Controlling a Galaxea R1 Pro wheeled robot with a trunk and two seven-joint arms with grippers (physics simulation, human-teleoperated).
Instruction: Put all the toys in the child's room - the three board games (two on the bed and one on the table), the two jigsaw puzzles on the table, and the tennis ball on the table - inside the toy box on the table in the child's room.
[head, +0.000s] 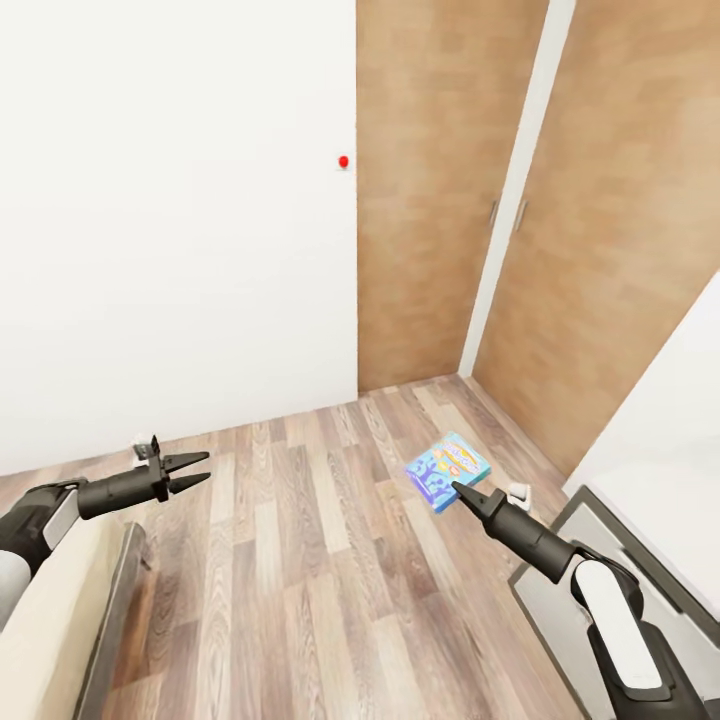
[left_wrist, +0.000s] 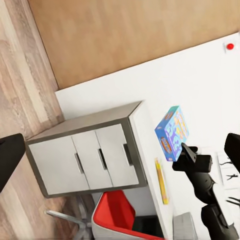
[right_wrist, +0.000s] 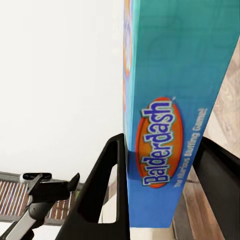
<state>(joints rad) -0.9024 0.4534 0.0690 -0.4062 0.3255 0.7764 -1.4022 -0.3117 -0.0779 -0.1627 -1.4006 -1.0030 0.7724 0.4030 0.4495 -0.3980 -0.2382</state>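
One of the board games, a small blue box (head: 447, 470) lettered Balderdash (right_wrist: 170, 145), hangs above the wood floor with my right gripper (head: 462, 490) shut on its lower edge. In the right wrist view the black fingers (right_wrist: 100, 195) press both of its faces. The same box (left_wrist: 172, 132) appears in the left wrist view, at the end of my right arm. Over the floor to the left, my left gripper (head: 190, 470) is open and holds nothing. A beige mattress with a grey frame, the bed (head: 60, 620), fills the near left corner.
Wooden wardrobe doors (head: 440, 200) and a white wall (head: 170, 220) with a red dot stand ahead. A pale surface with a dark grey edge (head: 640, 560) lies at my right. The left wrist view shows a grey cabinet (left_wrist: 90, 155) and a red chair (left_wrist: 117, 215).
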